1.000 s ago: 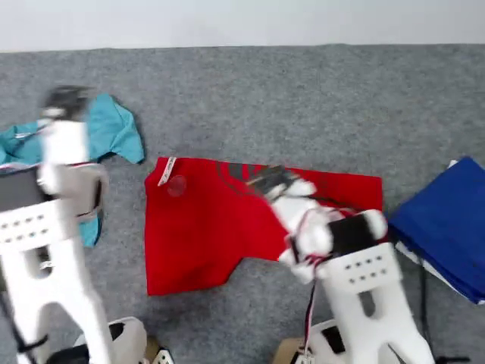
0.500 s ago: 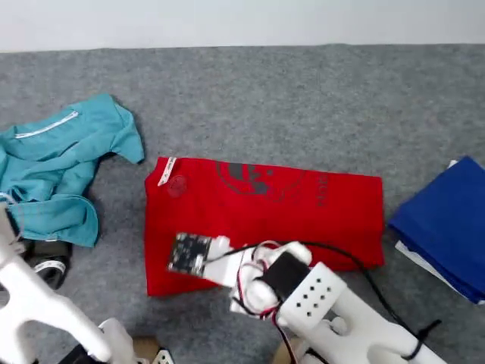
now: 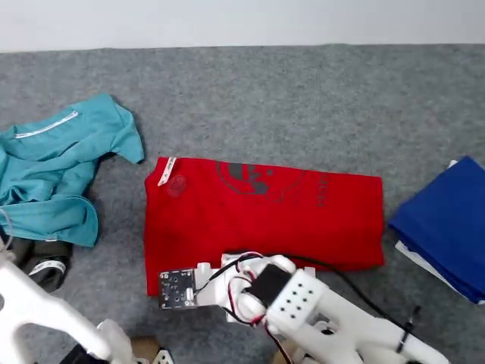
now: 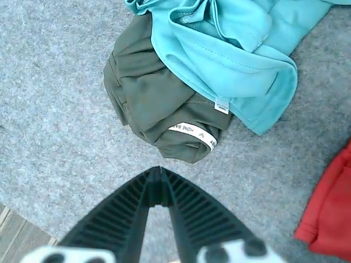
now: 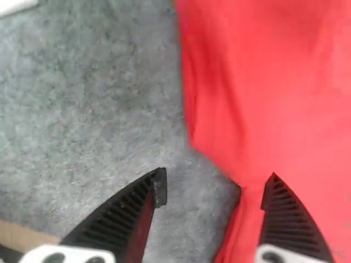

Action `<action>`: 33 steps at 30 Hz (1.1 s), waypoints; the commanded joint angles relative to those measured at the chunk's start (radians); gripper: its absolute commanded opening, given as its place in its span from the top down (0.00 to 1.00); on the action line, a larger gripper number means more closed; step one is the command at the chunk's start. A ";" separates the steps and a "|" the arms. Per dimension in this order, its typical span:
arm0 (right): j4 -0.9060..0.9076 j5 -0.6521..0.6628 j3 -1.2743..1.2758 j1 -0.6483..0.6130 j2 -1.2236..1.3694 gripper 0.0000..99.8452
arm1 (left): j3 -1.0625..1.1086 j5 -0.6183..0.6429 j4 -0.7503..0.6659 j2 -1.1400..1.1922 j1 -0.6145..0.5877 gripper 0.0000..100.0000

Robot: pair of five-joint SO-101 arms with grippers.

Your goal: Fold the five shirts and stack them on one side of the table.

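A red shirt (image 3: 265,208) lies flat mid-table, partly folded into a wide band. My right gripper (image 5: 215,189) is open, low over its near edge, left of the middle, with the red shirt's (image 5: 263,82) edge between the fingers. The right arm (image 3: 292,296) reaches in from the near edge. A teal shirt (image 3: 61,167) lies crumpled at the left, over an olive shirt (image 3: 42,265). My left gripper (image 4: 159,174) is shut and empty, hanging above the grey mat just short of the olive shirt (image 4: 159,104) and teal shirt (image 4: 236,44). A folded blue shirt (image 3: 447,220) rests at the right edge.
Grey felt mat (image 3: 303,98) covers the table, bare along the far side. The left arm (image 3: 30,303) stands at the near left corner. White cloth (image 3: 424,262) peeks from under the blue shirt. The mat's edge and wood (image 4: 16,241) show near the left gripper.
The right arm swung from over the red shirt's middle down to its near edge, left of the middle. The left arm drew back from the teal shirt to the near left edge.
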 commanded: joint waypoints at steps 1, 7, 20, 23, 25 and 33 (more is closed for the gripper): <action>-0.016 0.035 -0.061 -0.002 0.077 0.71 | 0.035 -0.008 -0.040 -0.034 -0.006 1.00; -0.018 0.055 -0.157 -0.004 0.205 0.71 | 0.120 -0.006 -0.069 -0.037 -0.006 1.00; -0.147 0.100 -0.288 0.012 0.530 0.72 | 0.125 -0.009 -0.086 -0.038 -0.009 1.00; -0.143 0.100 -0.382 0.030 0.654 0.72 | 0.125 -0.009 -0.084 -0.038 -0.009 1.00; -0.137 0.100 -0.446 0.048 0.730 0.72 | 0.125 -0.009 -0.084 -0.038 -0.009 1.00; -0.059 0.100 -0.580 0.056 0.835 0.86 | 0.125 -0.009 -0.084 -0.038 -0.009 1.00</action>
